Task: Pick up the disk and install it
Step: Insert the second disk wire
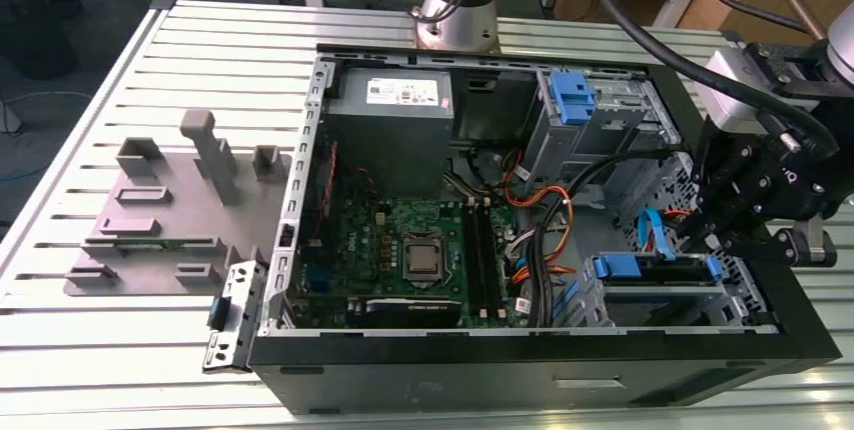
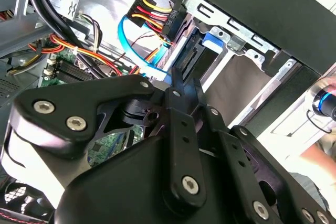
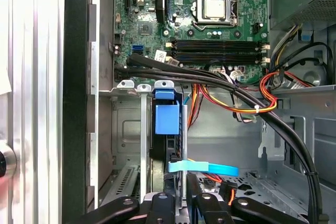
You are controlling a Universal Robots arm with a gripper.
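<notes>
My black gripper (image 3: 182,198), closed narrow, sits just behind the silver metal disk with blue plastic handle (image 3: 167,118), edge-on in the grey drive cage (image 3: 126,129); I'd press straight, clear of the flat blue cable (image 3: 210,169).

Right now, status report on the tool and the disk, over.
Tool low over drive bay, at the disk. Disk on edge in bay. Blue cable crossing beside it.

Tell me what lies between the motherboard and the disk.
A bundle of black cables crosses between the motherboard and the disk, in the first wrist view.
</notes>
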